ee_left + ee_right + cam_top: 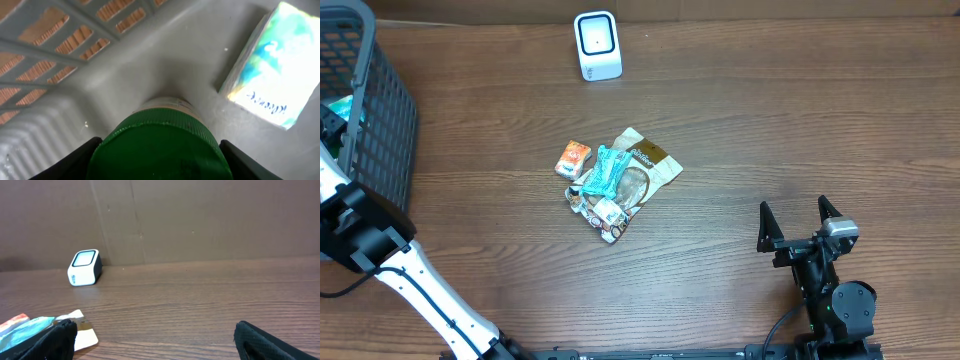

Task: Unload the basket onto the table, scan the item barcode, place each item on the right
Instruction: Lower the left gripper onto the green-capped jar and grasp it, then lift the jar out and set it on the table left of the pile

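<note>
1. The item to be scanned looks to be a bottle with a green cap. It stands upright on the floor of the grey basket at the upper left of the overhead frame.
2. The left fingers sit tight against both sides of the cap and appear to grip it.
3. The right fingers are spread wide and empty at the lower right, well above the bench.
4. I would expect the bottle to be stiff and fairly heavy for its size. The cap is ribbed, so it should hold, but the body may swing below it. A firm grip on the cap or neck seems best.
5. A soft blue-green packet also lies flat in the basket, near the bottle but apart from it, at the upper right of the left wrist view.
6. A pile of snack packets lies loose at the middle of the bench.
7. The white scanner stands at the top centre, well away from the basket. I cannot see the barcode from here.
</note>
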`<state>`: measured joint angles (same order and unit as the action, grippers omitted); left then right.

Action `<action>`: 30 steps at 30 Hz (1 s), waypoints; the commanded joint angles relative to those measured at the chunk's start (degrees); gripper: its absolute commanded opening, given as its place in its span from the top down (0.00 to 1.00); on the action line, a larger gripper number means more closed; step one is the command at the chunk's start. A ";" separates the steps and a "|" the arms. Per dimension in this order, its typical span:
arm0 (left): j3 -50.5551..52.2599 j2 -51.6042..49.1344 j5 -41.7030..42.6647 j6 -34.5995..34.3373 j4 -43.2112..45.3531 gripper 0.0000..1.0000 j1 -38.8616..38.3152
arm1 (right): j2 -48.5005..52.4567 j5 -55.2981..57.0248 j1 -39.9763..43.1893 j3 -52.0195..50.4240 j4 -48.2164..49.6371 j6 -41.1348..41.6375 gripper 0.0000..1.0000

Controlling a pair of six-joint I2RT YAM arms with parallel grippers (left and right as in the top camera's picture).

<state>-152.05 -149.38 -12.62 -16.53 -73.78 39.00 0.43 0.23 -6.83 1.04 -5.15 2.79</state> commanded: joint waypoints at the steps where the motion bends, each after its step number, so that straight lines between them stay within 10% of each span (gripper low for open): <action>1: -2.78 6.38 2.32 -0.15 -0.57 0.40 0.09 | -0.26 -0.28 -0.22 -0.57 0.31 0.22 0.00; 19: -2.89 46.77 23.30 0.26 -8.15 0.41 -2.84 | -0.24 -0.28 -0.22 -0.57 0.31 0.22 0.00; 30: -1.88 48.22 21.18 5.42 -23.04 0.50 -23.08 | -0.24 -0.28 -0.22 -0.57 0.31 0.22 0.00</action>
<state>-154.89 -99.29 9.19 -15.59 -96.05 22.17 0.43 0.19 -6.85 1.04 -5.17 2.83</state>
